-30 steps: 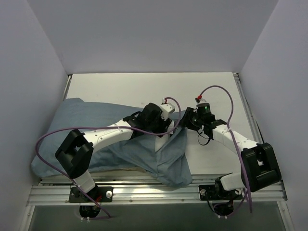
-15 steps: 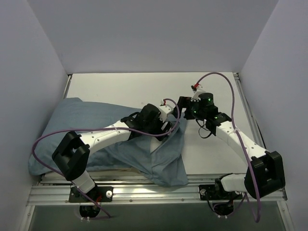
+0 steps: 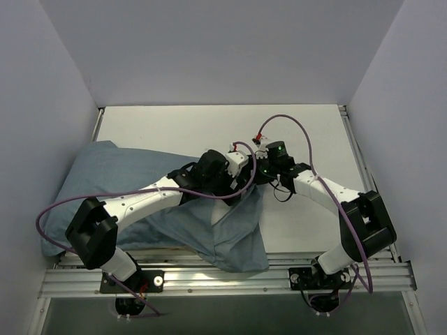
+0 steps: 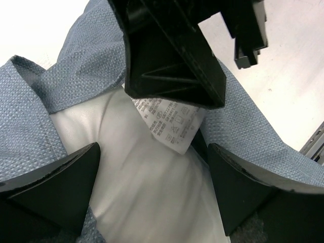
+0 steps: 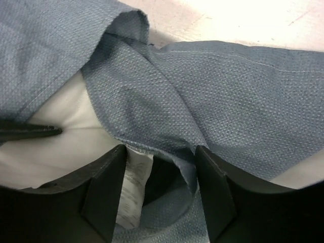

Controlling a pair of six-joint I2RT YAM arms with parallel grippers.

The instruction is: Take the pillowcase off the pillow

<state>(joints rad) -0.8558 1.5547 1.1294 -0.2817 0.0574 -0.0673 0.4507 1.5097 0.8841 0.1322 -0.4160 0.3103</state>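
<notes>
The pillowcase [image 3: 119,171] lies grey-blue side out across the left and middle of the table. Its open end is at the centre, where both grippers meet. My left gripper [image 3: 237,183] is open wide over the exposed white pillow [image 4: 142,192], which fills the space between its jaws. The pillow's printed tag [image 4: 169,121] hangs just beyond them. My right gripper [image 3: 257,174] comes in from the opposite side. In the right wrist view my right gripper [image 5: 159,149] is open, with a fold of the pillowcase [image 5: 228,91] hem and the tag [image 5: 132,187] between its jaws. Most of the pillow is hidden inside the cloth.
White table [image 3: 209,125] with grey walls on three sides. An aluminium rail [image 3: 223,272] runs along the near edge. Purple cables [image 3: 293,125] loop above both arms. The right gripper's black fingers [image 4: 172,50] fill the top of the left wrist view.
My right arm swung left and reached in to the pillowcase opening. The left gripper opened wider over the pillow. The loose cloth end shifted slightly left.
</notes>
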